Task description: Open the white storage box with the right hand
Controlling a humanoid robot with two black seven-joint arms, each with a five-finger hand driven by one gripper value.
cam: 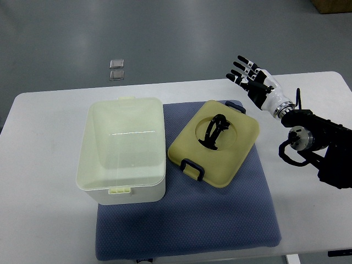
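The white storage box [124, 148] stands open on the left part of a blue mat [187, 220], its inside empty. Its cream lid [214, 142] lies flat on the mat to the right of the box, with a black handle [216, 131] in a round recess and a dark latch [192, 168] at its near corner. My right hand [250, 78] is raised above the table's far right, up and right of the lid, fingers spread and holding nothing. Its arm comes in from the right edge. The left arm does not show.
The white table [38, 165] carries the mat. Two small clear squares [116, 69] lie on the grey floor beyond the table's far edge. A brown box corner [333, 5] shows at the top right.
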